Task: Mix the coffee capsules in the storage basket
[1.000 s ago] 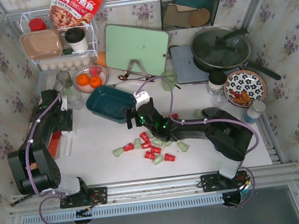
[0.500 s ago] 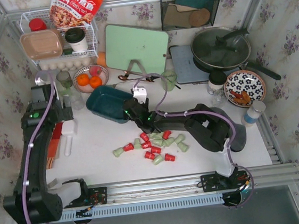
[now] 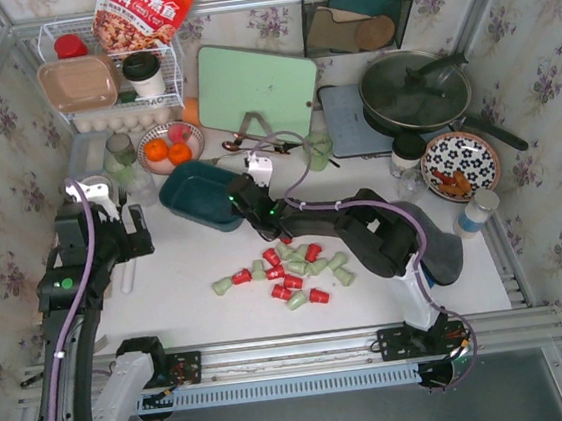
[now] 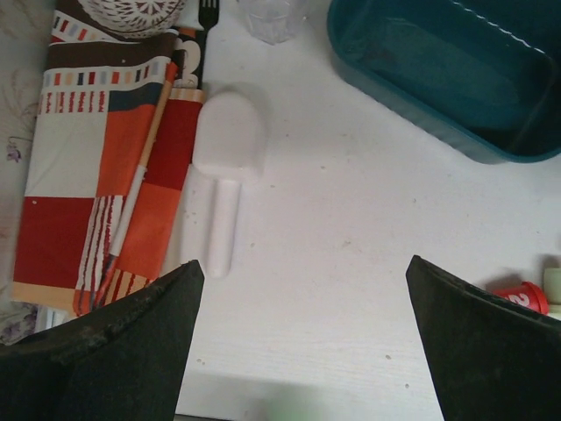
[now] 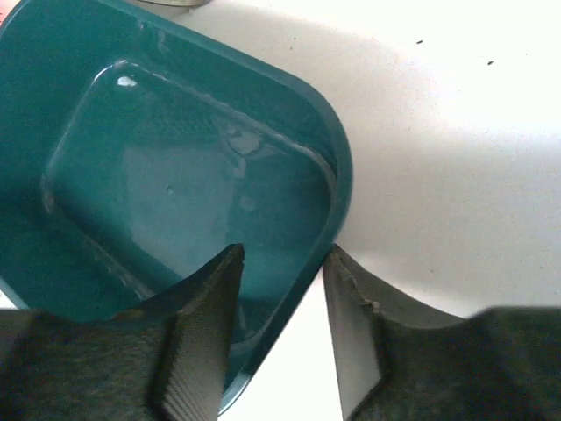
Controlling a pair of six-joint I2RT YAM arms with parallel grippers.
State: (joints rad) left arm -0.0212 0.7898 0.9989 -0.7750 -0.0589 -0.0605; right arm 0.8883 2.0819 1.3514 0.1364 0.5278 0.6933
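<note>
The right gripper straddles the near-right rim of the empty storage basket, one finger inside and one outside, jaws half closed. Whether they already pinch it I cannot tell. The coffee capsules lie loose on the table, toward its near edge from the basket, while the left gripper hangs wide open and empty by the left edge.
</note>
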